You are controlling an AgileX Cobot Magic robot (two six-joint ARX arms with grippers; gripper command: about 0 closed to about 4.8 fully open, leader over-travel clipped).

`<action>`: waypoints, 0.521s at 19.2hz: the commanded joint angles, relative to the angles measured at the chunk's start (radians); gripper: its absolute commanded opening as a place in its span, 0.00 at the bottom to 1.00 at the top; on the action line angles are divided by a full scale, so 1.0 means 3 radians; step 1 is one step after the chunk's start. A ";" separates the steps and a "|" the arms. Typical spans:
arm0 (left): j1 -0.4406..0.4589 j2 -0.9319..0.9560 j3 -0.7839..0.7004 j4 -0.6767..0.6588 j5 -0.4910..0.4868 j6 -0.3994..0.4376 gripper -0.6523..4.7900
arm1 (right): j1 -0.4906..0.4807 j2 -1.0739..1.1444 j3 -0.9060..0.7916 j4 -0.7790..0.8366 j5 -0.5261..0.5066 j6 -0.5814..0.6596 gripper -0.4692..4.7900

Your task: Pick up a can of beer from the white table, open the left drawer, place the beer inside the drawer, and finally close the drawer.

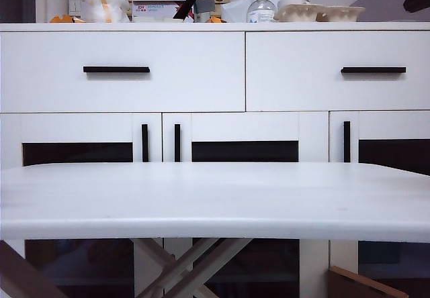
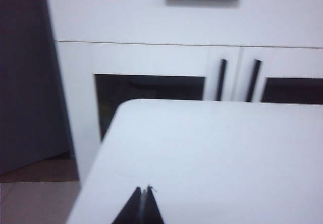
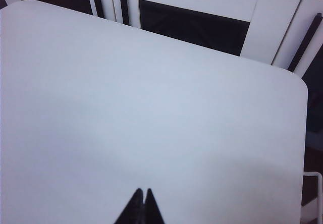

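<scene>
The only writing I can spot is on a flat white box (image 1: 158, 9) on top of the sideboard (image 1: 201, 27). It has small red letters and a thin line of print under them. They might start with "J", but they are too tiny and blurry to read.

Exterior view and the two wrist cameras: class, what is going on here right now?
Nothing is being handled. The left gripper and the right gripper are both shut and hold nothing, each above the white table. No beer can shows in any view. The left drawer of the white sideboard is closed, its black bar handle untouched. A clear pump bottle and other clutter sit on top of the sideboard.
</scene>
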 commanded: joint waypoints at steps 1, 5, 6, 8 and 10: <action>-0.0098 0.0001 -0.0126 0.0221 0.0006 0.0004 0.11 | 0.0006 -0.0008 0.0019 0.0042 -0.0006 0.0011 0.09; -0.0130 0.0001 -0.0127 0.0148 -0.0233 0.0114 0.11 | 0.0006 -0.0008 0.0019 0.0042 -0.0006 0.0011 0.09; -0.0130 0.0001 -0.0127 0.0135 -0.0337 0.0161 0.11 | 0.0006 -0.0008 0.0019 0.0042 -0.0006 0.0011 0.09; -0.0134 0.0001 -0.0127 0.0130 -0.0332 0.0165 0.11 | 0.0006 -0.0008 0.0019 0.0042 -0.0006 0.0013 0.09; -0.0193 0.0001 -0.0127 0.0137 -0.0276 0.0165 0.11 | 0.0006 -0.0008 0.0019 0.0042 -0.0006 0.0011 0.09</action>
